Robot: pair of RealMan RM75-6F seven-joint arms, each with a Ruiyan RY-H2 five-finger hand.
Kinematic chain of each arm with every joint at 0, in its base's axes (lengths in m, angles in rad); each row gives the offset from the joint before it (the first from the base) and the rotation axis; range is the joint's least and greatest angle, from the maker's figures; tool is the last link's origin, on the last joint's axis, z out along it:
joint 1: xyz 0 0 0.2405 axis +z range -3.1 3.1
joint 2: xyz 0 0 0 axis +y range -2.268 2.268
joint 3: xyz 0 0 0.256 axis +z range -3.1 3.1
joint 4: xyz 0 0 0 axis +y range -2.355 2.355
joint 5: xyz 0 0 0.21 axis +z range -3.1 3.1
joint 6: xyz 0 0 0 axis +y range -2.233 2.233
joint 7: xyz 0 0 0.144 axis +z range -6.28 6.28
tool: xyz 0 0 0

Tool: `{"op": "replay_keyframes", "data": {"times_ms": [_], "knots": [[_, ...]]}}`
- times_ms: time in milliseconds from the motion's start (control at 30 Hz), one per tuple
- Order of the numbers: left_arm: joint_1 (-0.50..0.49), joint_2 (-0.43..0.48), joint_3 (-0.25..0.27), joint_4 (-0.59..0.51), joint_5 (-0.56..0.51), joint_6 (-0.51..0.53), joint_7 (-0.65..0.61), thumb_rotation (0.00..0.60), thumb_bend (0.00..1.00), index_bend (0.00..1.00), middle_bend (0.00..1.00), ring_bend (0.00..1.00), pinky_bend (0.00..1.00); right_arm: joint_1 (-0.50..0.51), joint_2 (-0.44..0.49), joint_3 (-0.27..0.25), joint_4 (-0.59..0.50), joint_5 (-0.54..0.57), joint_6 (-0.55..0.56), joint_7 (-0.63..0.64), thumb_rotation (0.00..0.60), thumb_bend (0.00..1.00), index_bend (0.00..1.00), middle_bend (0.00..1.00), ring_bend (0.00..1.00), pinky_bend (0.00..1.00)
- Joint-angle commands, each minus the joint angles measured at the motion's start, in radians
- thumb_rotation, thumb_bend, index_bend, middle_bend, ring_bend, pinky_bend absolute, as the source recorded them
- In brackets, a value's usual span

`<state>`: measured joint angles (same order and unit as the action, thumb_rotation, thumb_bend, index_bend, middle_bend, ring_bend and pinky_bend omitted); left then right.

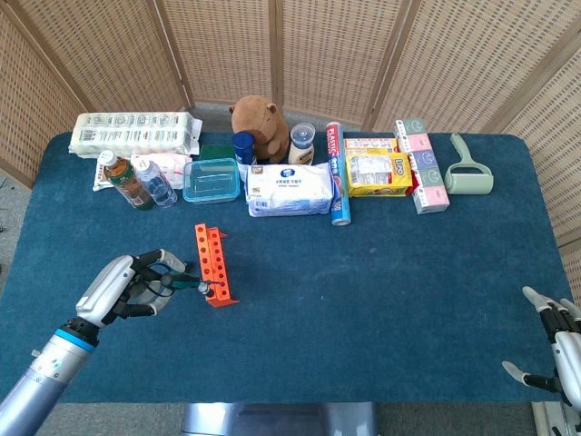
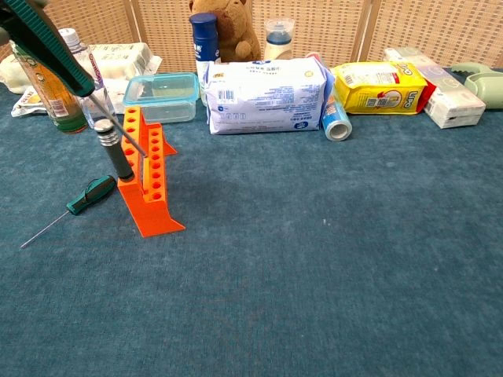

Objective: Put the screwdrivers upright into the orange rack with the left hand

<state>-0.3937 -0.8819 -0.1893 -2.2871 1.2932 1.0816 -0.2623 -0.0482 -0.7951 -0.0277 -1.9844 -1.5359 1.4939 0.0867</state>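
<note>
The orange rack (image 1: 216,264) (image 2: 152,182) lies on the blue cloth, left of centre. One black-handled screwdriver (image 1: 205,289) (image 2: 117,153) stands upright at its near end. My left hand (image 1: 134,287) hovers just left of the rack and grips a green-handled screwdriver (image 2: 53,49). Its shaft slants down to the right, with the tip over the rack's holes. Another green-handled screwdriver (image 2: 88,195) lies flat on the cloth left of the rack; in the head view my hand hides it. My right hand (image 1: 556,350) hovers open at the near right corner.
Behind the rack stand a clear lidded box (image 1: 211,180), a tea bottle (image 1: 123,178) and a water bottle (image 1: 159,187). A wipes pack (image 1: 290,189), a plush toy (image 1: 260,125), a yellow bag (image 1: 379,173) and boxes line the back.
</note>
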Motion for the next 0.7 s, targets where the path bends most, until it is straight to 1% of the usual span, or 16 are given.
{"op": "replay_keyframes", "data": {"times_ms": [33,467,700], "knots": [[-0.002,0.009,0.003,0.003,0.009,-0.004,-0.014,0.600,0.44,0.59,0.90,1.00,1.00,0.000,0.000,-0.001,0.000,-0.001,0.000,0.000,0.600,0.00,0.07,0.16,0.15,0.04],[-0.013,0.019,-0.011,0.026,-0.020,0.009,-0.048,0.600,0.44,0.59,0.90,1.00,1.00,0.002,-0.001,0.000,-0.002,0.003,-0.005,-0.004,0.600,0.00,0.07,0.16,0.15,0.04],[-0.029,-0.003,-0.028,0.070,-0.079,0.016,-0.041,0.600,0.44,0.59,0.90,1.00,1.00,0.001,-0.001,0.000,-0.001,0.002,-0.002,-0.003,0.600,0.00,0.07,0.16,0.15,0.04]]}}
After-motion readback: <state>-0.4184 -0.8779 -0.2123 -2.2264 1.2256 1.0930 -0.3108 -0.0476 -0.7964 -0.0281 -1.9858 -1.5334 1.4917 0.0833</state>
